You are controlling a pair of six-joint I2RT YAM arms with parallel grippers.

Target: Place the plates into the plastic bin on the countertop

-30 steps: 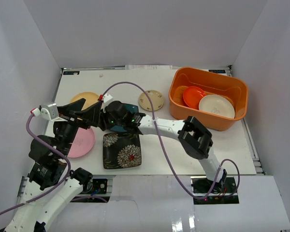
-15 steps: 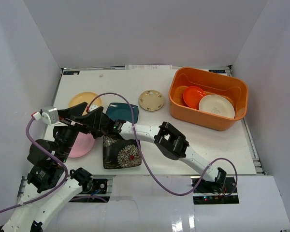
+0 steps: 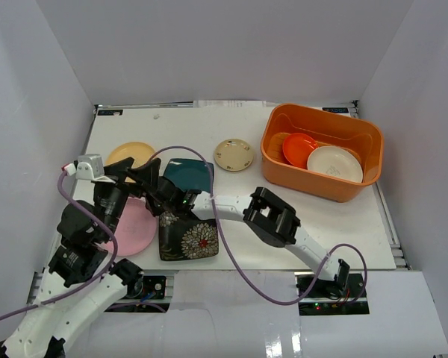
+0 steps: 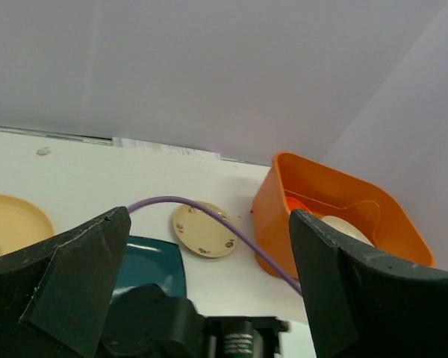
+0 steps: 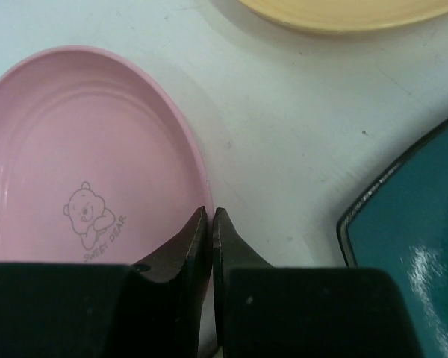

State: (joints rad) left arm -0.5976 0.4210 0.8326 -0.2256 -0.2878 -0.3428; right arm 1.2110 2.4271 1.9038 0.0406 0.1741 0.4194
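My right gripper [image 3: 154, 203] reaches far left and is shut on the right rim of the pink plate [image 3: 131, 230], its fingertips [image 5: 201, 224] pinching that rim [image 5: 198, 175]. My left gripper [image 3: 134, 179] hovers above it, open and empty [image 4: 209, 216]. On the countertop [image 3: 239, 186] lie a yellow plate [image 3: 131, 153], a square teal plate [image 3: 190, 171], a black floral plate [image 3: 190, 237] and a small tan plate [image 3: 234, 154]. The orange bin [image 3: 321, 119] holds an orange-red plate [image 3: 299, 149] and a cream plate [image 3: 334, 163]. No blue plate is in view.
The right arm's elbow [image 3: 272, 216] lies low across the front middle of the table. A purple cable [image 3: 209, 160] loops over the teal plate. White walls enclose the table on three sides.
My right gripper has moved from over the teal plate leftward and nearer, to the pink plate's rim. My left arm has lowered its gripper a little.
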